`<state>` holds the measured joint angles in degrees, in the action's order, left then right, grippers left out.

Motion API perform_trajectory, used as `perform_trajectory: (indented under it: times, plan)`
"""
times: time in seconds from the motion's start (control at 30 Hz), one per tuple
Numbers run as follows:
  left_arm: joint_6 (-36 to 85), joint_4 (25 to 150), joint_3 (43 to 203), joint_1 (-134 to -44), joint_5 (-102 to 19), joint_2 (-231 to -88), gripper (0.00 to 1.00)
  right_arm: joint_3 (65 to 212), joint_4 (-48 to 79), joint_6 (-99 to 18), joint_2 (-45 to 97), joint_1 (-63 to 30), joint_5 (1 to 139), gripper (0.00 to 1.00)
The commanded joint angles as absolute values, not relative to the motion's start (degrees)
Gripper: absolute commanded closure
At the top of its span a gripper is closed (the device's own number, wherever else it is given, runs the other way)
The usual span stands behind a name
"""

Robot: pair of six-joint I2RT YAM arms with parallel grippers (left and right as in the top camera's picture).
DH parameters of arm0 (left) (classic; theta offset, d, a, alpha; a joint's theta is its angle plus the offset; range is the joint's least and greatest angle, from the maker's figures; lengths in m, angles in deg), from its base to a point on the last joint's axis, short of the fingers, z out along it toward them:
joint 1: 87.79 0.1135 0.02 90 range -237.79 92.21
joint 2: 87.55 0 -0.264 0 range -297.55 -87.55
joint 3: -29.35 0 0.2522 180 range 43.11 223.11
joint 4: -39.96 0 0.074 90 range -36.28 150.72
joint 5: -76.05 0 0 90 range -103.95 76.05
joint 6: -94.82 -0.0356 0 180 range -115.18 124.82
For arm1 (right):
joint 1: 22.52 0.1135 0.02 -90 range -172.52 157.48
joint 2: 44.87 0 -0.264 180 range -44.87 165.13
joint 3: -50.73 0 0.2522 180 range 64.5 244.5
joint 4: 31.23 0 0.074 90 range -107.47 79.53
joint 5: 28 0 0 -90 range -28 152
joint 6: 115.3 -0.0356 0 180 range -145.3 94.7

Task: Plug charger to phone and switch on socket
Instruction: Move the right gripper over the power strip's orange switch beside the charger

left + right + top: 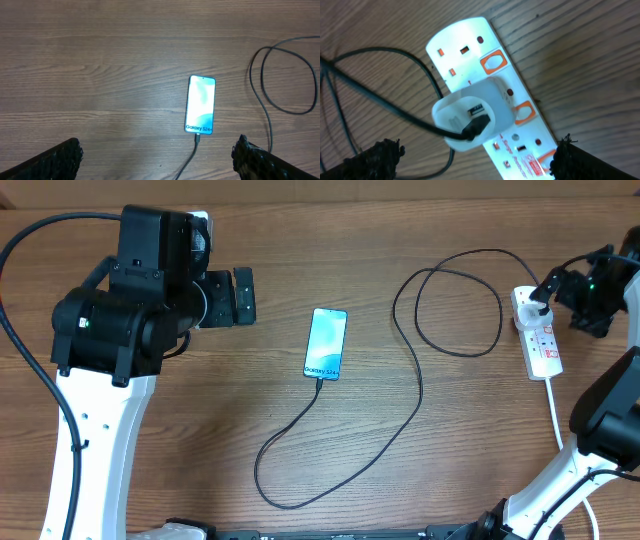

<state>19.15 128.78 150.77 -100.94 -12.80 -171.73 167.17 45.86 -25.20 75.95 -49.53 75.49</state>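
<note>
Our right claw (475, 160) hangs spread over the socket (465, 35); charger (197, 142) is in phone (201, 105), only the switch (525, 111) seems left.

The phone (326, 343) lay flat near the table's middle, its cyan screen lit and facing up, dark lettering at its 6 o'clock end. The charger cable (420, 395) – thin and black – was plugged into that end. It ran toward 7 o'clock, curled round, climbed toward 1 o'clock and formed a wide loop. Well apart at the phone's 3 o'clock lay the power strip (540, 340), white with orange-red switches and its long axis running roughly 12 to 6. There the cable's black connector sat in a white adapter (480, 117) seated in the strip.
</note>
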Motion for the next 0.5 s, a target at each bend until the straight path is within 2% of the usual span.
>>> perform_trajectory:
  times: [0.0,0.17,0.47]
  plan:
    - [17.66,128.74,151.01,-101.31,-12.06,-172.08,0.01,163.63,42.91,-24.50,75.82,-49.49,78.22,0.01]
    - [17.66,128.74,151.01,-101.31,-12.06,-172.08,0.00,159.50,37.20,-21.99,75.82,-49.51,83.38,0.05]
    - [17.66,128.74,151.01,-101.31,-12.06,-172.08,0.00,158.40,34.82,-21.97,75.82,-49.49,81.94,0.02]
